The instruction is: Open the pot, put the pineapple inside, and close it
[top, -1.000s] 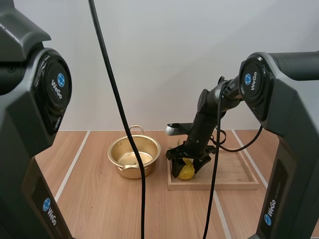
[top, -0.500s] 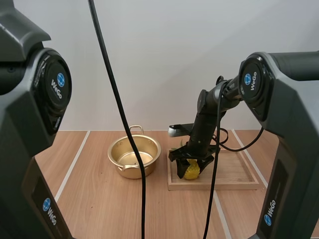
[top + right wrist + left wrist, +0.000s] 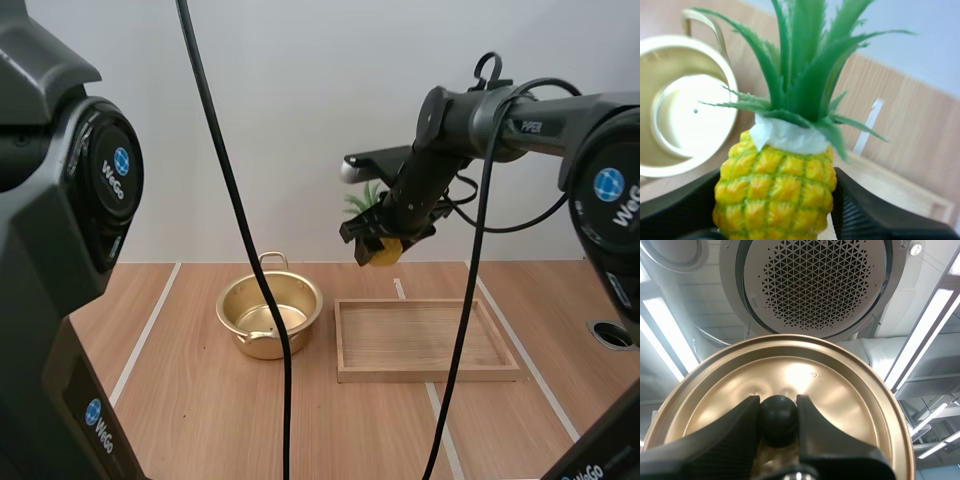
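Note:
My right gripper (image 3: 384,246) hangs high above the table, shut on a yellow pineapple (image 3: 386,252) with green leaves (image 3: 362,203). In the right wrist view the pineapple (image 3: 775,190) sits pinched between the two black fingers (image 3: 860,210), its leaves (image 3: 800,65) pointing away. The open gold pot (image 3: 269,314) stands on the table, below and to the left of the fruit, its inside bare (image 3: 685,115). In the left wrist view my left gripper (image 3: 778,417) is shut on the black knob (image 3: 778,417) of the gold lid (image 3: 840,390), held up.
A shallow wooden tray (image 3: 426,340) lies to the right of the pot, below the raised pineapple. White lines (image 3: 145,335) run across the wooden table (image 3: 200,410). My left arm's body (image 3: 60,260) fills the near left of the high view.
My right gripper has lifted the pineapple out of the wooden tray, straight up and a little back. The pot has not moved.

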Controlling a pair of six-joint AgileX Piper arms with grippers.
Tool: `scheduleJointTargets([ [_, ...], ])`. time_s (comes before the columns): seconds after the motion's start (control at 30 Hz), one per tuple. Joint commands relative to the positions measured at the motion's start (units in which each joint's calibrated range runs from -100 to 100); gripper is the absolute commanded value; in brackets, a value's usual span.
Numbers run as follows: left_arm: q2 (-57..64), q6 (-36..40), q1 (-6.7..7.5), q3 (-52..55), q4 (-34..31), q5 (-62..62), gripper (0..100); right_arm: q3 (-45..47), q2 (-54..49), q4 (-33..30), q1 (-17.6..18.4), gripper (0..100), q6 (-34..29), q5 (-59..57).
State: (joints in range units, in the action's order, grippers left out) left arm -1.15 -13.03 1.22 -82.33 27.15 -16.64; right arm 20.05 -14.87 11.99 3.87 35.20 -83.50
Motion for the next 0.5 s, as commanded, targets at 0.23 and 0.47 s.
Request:
scheduleJointTargets([
  [0.23,0.64,-0.08,0.05,-0.23,0.89,-5.23,0,-2.73,-15.25,-3.37,0.06,0,-3.95,19.25],
  [0.47,0.75,-0.08,0.05,-0.23,0.89,-6.09,0,-2.73,-24.40,-12.91,-2.04,0,-13.89,30.11],
])
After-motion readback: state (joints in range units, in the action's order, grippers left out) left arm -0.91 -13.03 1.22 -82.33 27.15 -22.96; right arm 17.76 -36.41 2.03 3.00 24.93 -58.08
